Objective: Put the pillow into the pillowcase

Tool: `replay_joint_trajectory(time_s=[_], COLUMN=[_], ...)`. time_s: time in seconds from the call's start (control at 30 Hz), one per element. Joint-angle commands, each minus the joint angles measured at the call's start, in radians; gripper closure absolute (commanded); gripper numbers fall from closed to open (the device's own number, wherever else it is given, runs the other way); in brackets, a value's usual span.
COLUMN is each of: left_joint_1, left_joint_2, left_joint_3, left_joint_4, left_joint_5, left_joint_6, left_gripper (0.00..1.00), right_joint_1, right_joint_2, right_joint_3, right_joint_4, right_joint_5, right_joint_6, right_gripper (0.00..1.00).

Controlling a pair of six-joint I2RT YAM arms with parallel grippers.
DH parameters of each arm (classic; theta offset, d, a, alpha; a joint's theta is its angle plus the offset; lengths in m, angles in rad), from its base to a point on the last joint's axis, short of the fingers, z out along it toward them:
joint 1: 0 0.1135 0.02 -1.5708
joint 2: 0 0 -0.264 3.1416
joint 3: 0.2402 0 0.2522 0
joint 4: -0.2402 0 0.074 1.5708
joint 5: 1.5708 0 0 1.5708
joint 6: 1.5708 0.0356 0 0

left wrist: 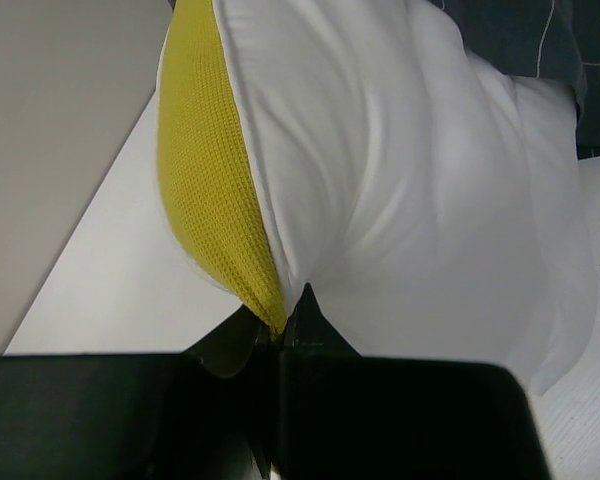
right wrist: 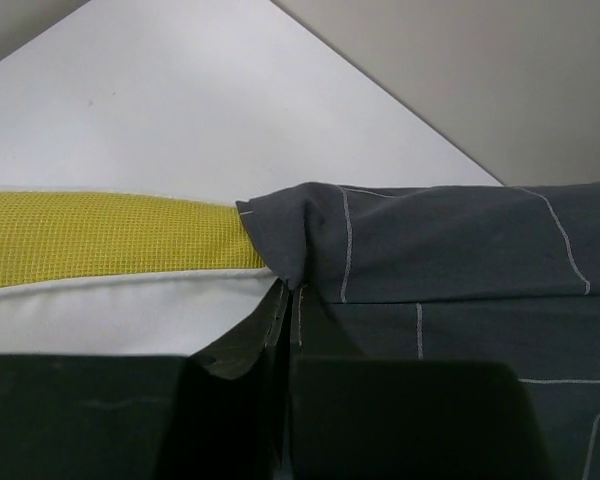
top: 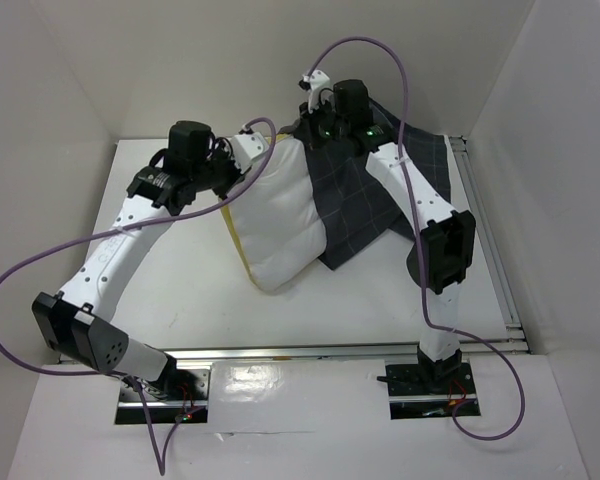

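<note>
Pillow (top: 280, 215) is held up at its far end over the table (top: 180, 300) toward the far edge, about midway across, puffy and white, its near corner pointing to the near edge. Yellow band (left wrist: 205, 180) runs along its left side. Pillowcase (top: 365, 205), dark grey with a thin pale grid, sits to the right and overlaps the pillow's right side, its far right corner reaching toward the table's far right corner; whether any of the pillow is actually inside cannot be told. Left gripper (left wrist: 280, 330) is at the pillow's far left corner, jaws closed, pinching the fabric where the yellow band meets the white. Right gripper (right wrist: 286, 295) is at the far edge of the pillowcase, jaws closed on a bunched fold of the dark cloth, just beside the end of the yellow band. Purple cables (top: 40, 270) loop over both arms
</note>
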Motion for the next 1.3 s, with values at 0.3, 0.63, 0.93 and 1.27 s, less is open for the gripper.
replay_joint_trajectory(time_s=[0.3,0.63,0.93,1.27], left_joint_1=[-0.034,-0.034,-0.034,-0.025], left_joint_2=[0.01,0.045,0.076,0.085], left_joint_3=[0.047,0.099,0.184,0.162], left_joint_4=[0.289,0.376,0.347,0.341], left_joint_5=[-0.144,-0.193,-0.084,0.156], left_joint_6=[-0.033,-0.165,-0.337,-0.653], left_gripper=[1.0,1.0,1.0,1.0], right_joint_1=[0.178,0.223,0.241,0.251], right_joint_2=[-0.041,-0.041,-0.032,-0.032], right_joint_3=[0.272,0.312,0.364,0.344], right_joint_4=[-0.095,-0.105,-0.055,-0.001], right_joint_5=[-0.224,-0.29,-0.32,-0.32], right_joint_6=[0.154,0.21,0.272,0.282], right_gripper=[1.0,1.0,1.0,1.0])
